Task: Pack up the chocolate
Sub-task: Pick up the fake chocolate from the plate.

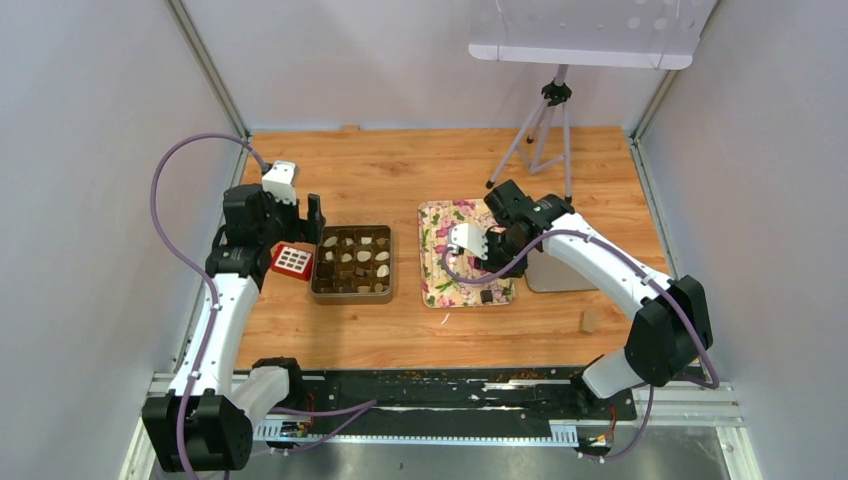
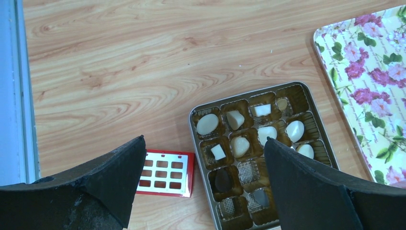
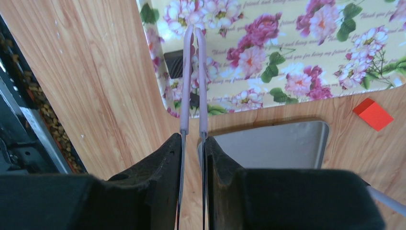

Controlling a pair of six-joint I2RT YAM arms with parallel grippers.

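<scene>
Black fingers of the right gripper [image 3: 192,143] fill the foot of the right wrist view, drawn narrow and clamped on a pair of purple-tipped tongs [image 3: 186,81] that reach out over the tray. One dark square chocolate piece [image 3: 173,63] lies on the floral tray [image 3: 287,48] just beside the left arm of the tongs. It is outside the tips, which stand almost together with nothing visible between them. Something dark shows through the gap lower down, too hidden to name. Left of the tray and near it sits the gold-lined box [image 1: 350,296], where packed chocolates [image 2: 208,123], cream and dark, fill many cells while several stand empty. Above the box's left side hangs the left gripper [image 2: 205,140], spread wide and holding nothing, with a red block [image 2: 163,172] just beside the box. A grey metal lid [image 3: 268,143] lies on the tray's other side. The step in hand looks like fetching a remaining piece from the tray. The next move calls for easing the tongs apart, setting the tips astride the dark square, pinching gently, then carrying it to an empty cell
</scene>
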